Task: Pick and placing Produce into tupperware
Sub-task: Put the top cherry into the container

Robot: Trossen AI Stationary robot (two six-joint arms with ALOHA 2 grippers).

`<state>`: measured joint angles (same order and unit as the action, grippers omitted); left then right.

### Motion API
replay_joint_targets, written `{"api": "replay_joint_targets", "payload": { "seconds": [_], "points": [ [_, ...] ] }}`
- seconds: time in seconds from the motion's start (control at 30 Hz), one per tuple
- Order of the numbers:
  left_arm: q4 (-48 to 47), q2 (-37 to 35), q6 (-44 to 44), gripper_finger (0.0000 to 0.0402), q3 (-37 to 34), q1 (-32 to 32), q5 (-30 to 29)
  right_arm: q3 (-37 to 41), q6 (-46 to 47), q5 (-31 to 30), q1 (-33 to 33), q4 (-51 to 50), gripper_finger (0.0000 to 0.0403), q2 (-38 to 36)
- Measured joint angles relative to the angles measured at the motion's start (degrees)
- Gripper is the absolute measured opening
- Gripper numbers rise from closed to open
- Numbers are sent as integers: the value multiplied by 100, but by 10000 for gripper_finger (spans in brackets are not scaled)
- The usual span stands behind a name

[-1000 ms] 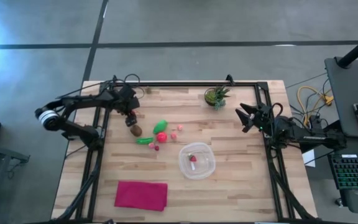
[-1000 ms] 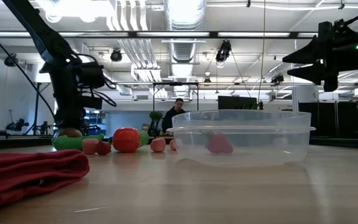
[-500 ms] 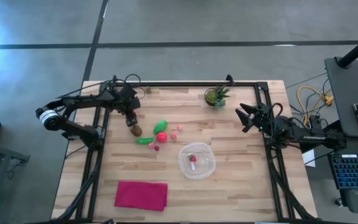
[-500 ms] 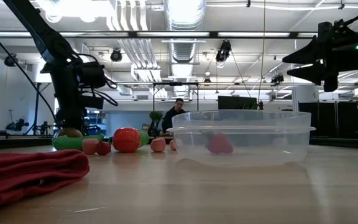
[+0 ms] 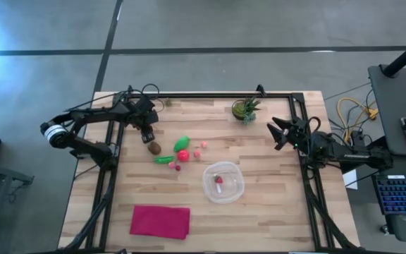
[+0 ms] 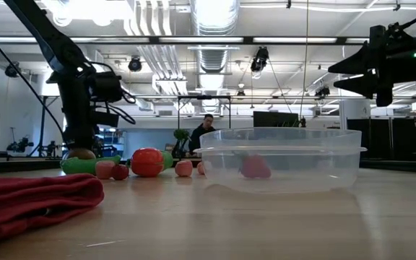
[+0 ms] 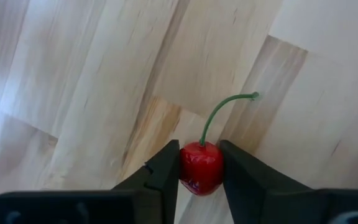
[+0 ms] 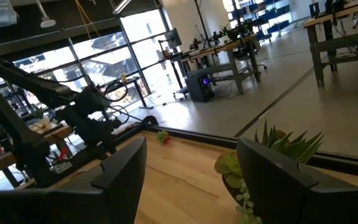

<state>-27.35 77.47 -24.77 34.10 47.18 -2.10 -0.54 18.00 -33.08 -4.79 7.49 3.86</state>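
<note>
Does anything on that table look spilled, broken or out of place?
Nothing stands out. Loose produce sits on the wood, one piece lies in the tupperware, and the left end effector holds a cherry.

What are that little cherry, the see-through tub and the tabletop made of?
The cherry, pinched by the left gripper, looks like glossy moulded plastic: bright highlights and a stiff green stem. The tub seems thin clear plastic, with a red piece visible through its wall. The tabletop looks like pale jointed wood planks with visible grain.

The wooden table (image 5: 273, 212) carries loose produce (image 5: 182, 155), the tupperware (image 5: 223, 181), a magenta cloth (image 5: 160, 221) and a potted plant (image 5: 245, 109).
</note>
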Motion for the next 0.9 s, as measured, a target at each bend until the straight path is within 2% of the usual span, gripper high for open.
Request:
{"api": "replay_joint_targets", "payload": {
  "seconds": [0.17, 0.3, 0.47, 0.73, 0.9],
  "points": [
    [-221, -13, 0, 84, 190, 3, -62, 1, 0, 0, -1, 2, 242, 0],
    [-523, -167, 43, 84, 762, -122, 15, 0, 0, 1, -1, 4, 242, 0],
    [-714, -472, 202, 84, 1674, -535, 778, -1, 24, 0, 2, 4, 242, 0],
    [-696, -199, 746, 86, 2620, -2099, 1365, -1, 303, 22, 1, 50, 242, 0],
    [93, 278, 1189, 92, 2744, -3167, 1542, -1, 455, 48, 1, 46, 242, -2]
  ]
}}
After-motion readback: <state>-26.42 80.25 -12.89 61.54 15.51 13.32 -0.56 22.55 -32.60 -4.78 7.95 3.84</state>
